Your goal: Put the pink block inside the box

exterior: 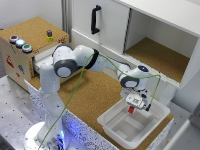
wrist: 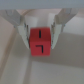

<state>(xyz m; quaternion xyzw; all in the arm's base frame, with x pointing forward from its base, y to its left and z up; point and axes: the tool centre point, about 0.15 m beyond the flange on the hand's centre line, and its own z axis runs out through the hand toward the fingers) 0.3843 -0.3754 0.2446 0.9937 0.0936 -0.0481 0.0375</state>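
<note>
**One block, one box**

My gripper (exterior: 133,108) is clamped on the single pink block (wrist: 40,42), one finger (wrist: 21,26) against each of two opposite sides. I hold it just above the one white box (exterior: 111,123), which sits on the cork counter (exterior: 92,92).

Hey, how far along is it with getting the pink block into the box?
Pickup looks done: the gripper is shut on the pink block. In hand: the exterior view shows it held over the box, near its far rim. Left: lower, release and withdraw.
</note>
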